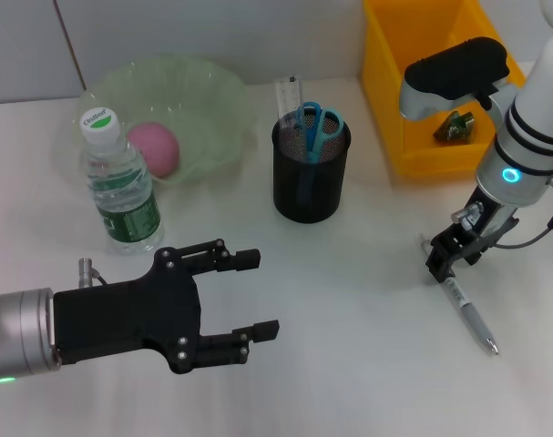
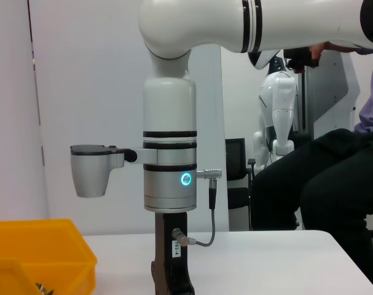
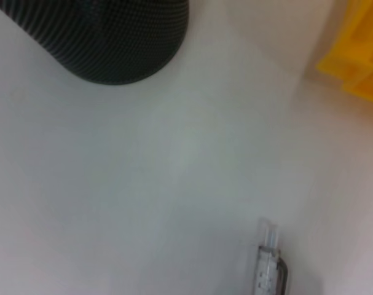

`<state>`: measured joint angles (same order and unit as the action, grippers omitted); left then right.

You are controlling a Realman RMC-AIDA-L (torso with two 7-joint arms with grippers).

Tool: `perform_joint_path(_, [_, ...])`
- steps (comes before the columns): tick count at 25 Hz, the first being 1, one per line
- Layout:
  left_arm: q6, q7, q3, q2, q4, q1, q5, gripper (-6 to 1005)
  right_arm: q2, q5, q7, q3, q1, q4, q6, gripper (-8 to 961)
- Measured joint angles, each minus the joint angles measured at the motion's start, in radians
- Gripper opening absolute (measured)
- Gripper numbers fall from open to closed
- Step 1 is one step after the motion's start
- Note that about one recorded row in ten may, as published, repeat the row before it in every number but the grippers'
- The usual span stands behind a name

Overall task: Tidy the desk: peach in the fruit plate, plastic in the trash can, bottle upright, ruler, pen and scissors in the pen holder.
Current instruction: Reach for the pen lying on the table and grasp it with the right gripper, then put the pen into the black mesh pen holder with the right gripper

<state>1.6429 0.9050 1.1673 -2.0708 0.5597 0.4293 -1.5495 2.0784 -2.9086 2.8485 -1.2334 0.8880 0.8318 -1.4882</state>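
Note:
A clear pen [image 1: 467, 309] lies slanted on the white table at the right, and its cap end [image 3: 269, 270] shows in the right wrist view. My right gripper [image 1: 451, 257] is low over the pen's upper end, open, with a finger on either side of it. The black mesh pen holder [image 1: 311, 187] holds blue-handled scissors [image 1: 319, 127] and a clear ruler [image 1: 287, 96]. A pink peach [image 1: 155, 147] rests in the green fruit plate [image 1: 212, 91]. The water bottle [image 1: 121, 187] stands upright. My left gripper [image 1: 267, 293] hovers open at the front left, holding nothing.
A yellow bin [image 1: 394, 82] at the back right serves as the trash can and holds a crumpled piece of plastic [image 1: 455, 127]. Its corner [image 2: 39, 252] shows in the left wrist view beside my right arm [image 2: 168, 184]. The pen holder's wall [image 3: 112, 43] lies near the pen.

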Motion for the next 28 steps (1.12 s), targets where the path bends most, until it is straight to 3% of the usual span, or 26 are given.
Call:
perform_joint_path(8, [0.001, 0.0, 0.0, 0.0, 0.0, 0.002, 0.0, 739, 0.001, -0.001, 0.0, 0.001, 0.002, -0.01, 0.001, 500])
perform_joint_path(22, [0.006, 0.0, 0.0, 0.0, 0.0, 0.006, 0.001, 739, 0.0, -0.004, -0.015, 0.002, -0.012, 0.035, -0.016, 131])
perform_joint_path(28, [0.008, 0.001, 0.0, 0.0, 0.0, 0.001, 0.004, 739, -0.002, 0.047, -0.028, 0.033, -0.058, 0.171, -0.046, 144])
